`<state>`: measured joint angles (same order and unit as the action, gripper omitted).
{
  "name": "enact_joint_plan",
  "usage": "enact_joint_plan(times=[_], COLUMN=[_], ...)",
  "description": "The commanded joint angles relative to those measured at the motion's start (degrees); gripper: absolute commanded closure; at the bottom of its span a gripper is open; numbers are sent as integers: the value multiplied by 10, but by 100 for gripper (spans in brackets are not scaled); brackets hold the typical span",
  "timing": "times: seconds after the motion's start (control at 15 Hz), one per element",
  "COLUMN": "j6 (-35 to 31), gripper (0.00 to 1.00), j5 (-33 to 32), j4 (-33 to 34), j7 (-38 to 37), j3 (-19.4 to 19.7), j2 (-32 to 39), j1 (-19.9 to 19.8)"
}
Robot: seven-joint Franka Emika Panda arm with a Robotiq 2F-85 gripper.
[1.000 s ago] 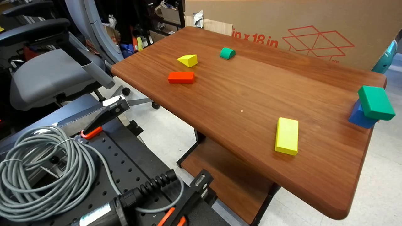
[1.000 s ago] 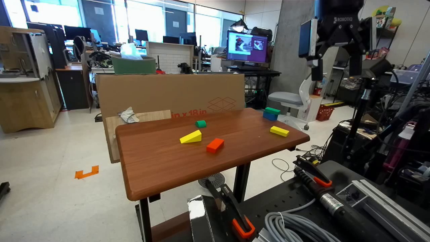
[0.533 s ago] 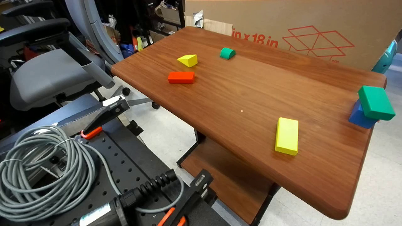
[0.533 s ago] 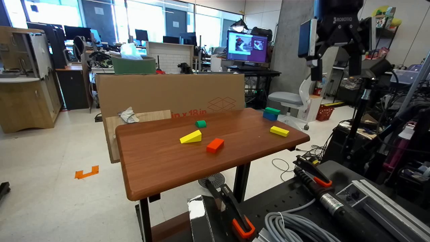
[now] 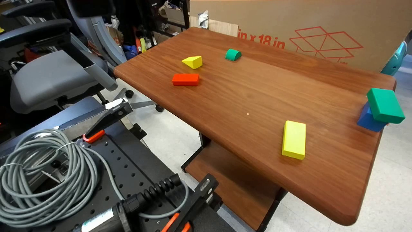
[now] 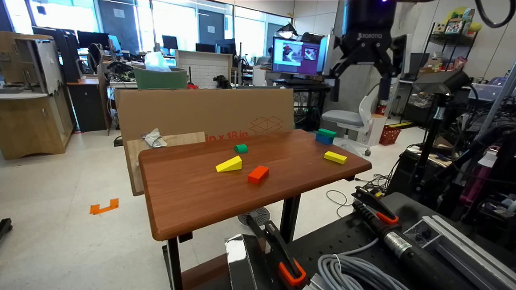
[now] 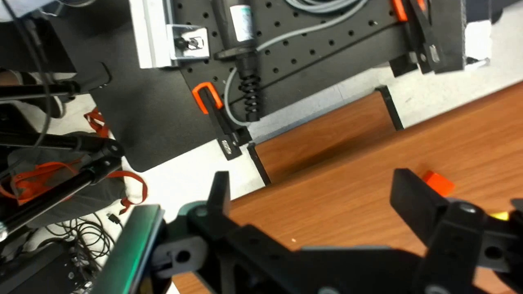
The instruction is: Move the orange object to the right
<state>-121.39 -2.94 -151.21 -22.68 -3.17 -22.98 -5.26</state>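
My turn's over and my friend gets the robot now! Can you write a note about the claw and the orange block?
The claw is open, nothing in it, higher than the wood-grain table.
The orange-red rectangular block lies on that table, near the yellow wedge but not touching it.
Done: no grasp yet; the block is not held.
Left: bring the claw over the block, grip it, move it right, let go. Ask first whose right is meant; the pictures don't say.
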Motion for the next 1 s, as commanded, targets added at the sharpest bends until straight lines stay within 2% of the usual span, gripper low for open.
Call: enact_joint_plan(times=[0.0, 0.13, 0.4, 0.67, 0.93], j6=[-83, -135, -230, -316, -355], gripper=[0, 0, 0, 0, 0], j5=[48, 77, 89, 71, 41], j4=[6, 10, 19, 42, 63], j7=[-74, -124, -213, -293, -357], j3=[-19, -30, -46, -52, -43], j2=[39, 65, 126, 201, 264], j1=[13, 17, 22, 33, 60])
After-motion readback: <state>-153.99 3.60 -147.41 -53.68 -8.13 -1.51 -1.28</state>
